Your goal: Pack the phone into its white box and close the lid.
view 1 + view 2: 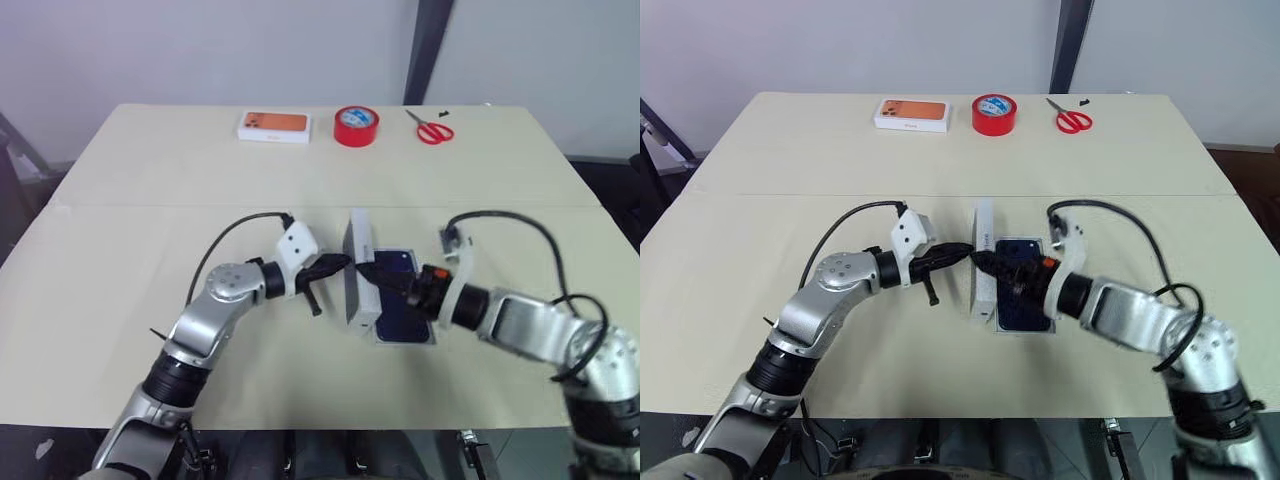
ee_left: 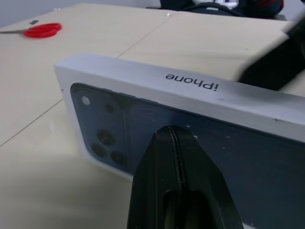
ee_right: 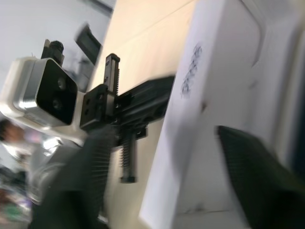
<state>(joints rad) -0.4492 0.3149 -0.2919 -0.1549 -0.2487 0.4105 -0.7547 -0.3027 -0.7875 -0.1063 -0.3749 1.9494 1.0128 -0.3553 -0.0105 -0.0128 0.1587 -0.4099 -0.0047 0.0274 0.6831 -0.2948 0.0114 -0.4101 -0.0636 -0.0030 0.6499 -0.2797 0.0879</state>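
The lid point(image 1: 357, 290) stands on its long edge mid-table; it is white, with a dark phone picture on one face and lettering on its side point(image 2: 190, 81). My left gripper point(image 1: 343, 262) is shut, and its joined fingertips point(image 2: 172, 131) press against the pictured face. Just right of the lid, the dark navy phone point(image 1: 410, 310) lies flat in the shallow white box point(image 1: 403, 343). My right gripper point(image 1: 375, 272) reaches over the phone to the lid's other side. It is open, with a finger point(image 3: 257, 176) on either side of the lid's edge point(image 3: 214, 95).
Along the table's far edge lie a white box with an orange phone picture point(image 1: 273, 125), a red tape roll point(image 1: 356, 126) and red scissors point(image 1: 431, 129). A seam in the table's paper cover point(image 1: 150, 205) runs across the table behind the grippers.
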